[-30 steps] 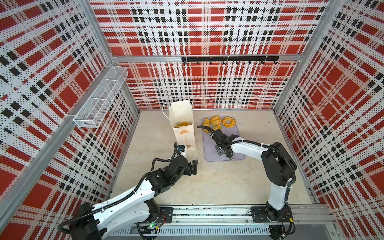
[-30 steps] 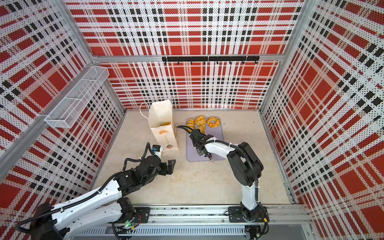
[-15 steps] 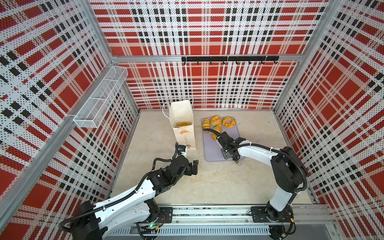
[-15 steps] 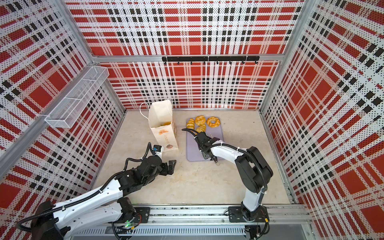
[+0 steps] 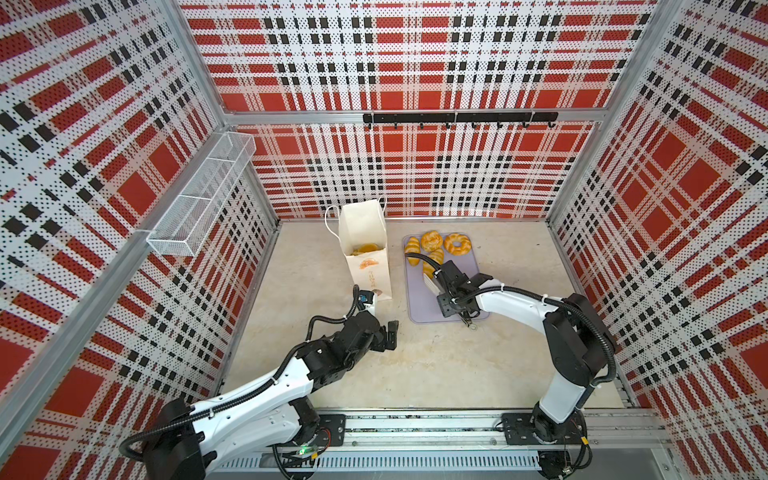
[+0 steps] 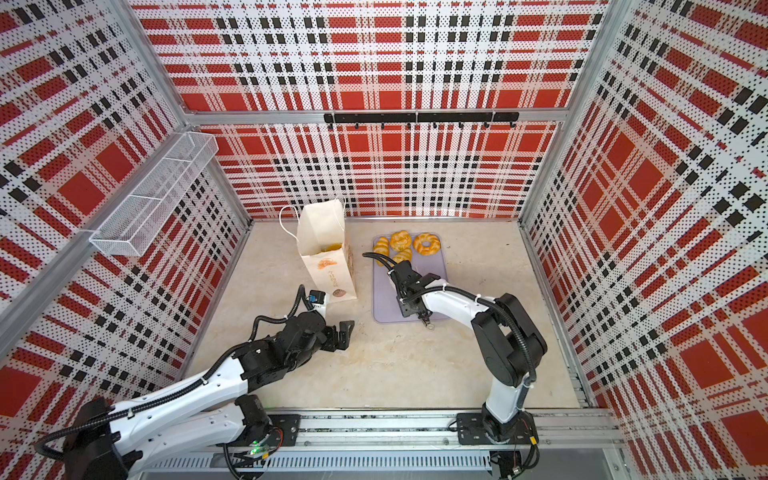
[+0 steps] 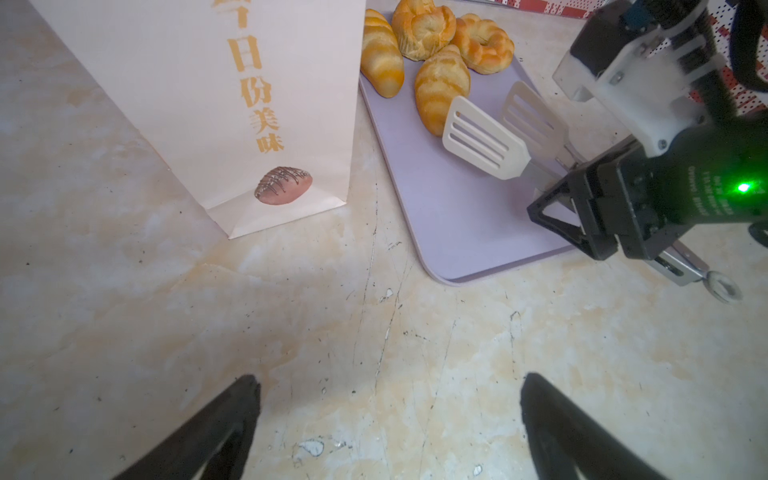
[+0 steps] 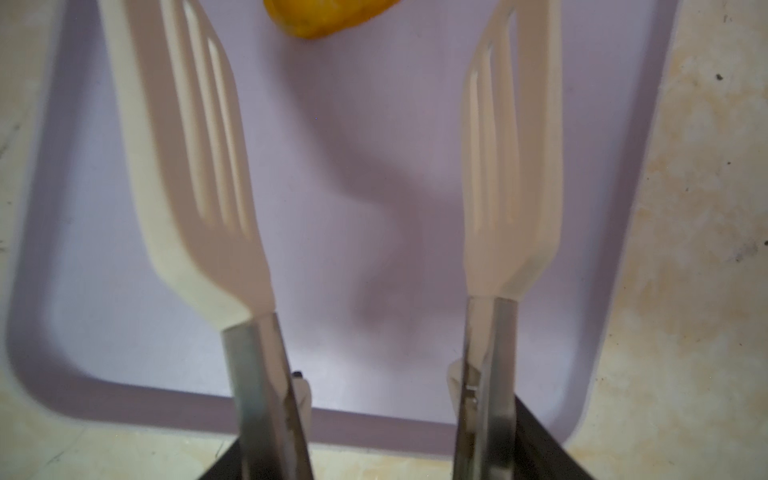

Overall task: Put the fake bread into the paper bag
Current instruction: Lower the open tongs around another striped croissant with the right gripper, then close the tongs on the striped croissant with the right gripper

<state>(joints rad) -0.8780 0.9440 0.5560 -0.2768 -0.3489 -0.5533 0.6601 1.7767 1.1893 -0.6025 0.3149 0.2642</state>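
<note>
Grasping tongs (image 7: 482,141) in right gripper (image 5: 445,289), blades apart | left gripper (image 7: 390,386) released, empty | bread (image 7: 440,89) likely light, slick: pinch mid-body.

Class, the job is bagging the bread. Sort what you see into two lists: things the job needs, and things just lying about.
Part of the job:
- bread
- bag
- tongs
- tray holding the bread

Just there:
- wire basket on a side wall
- hook rail on the back wall
</note>
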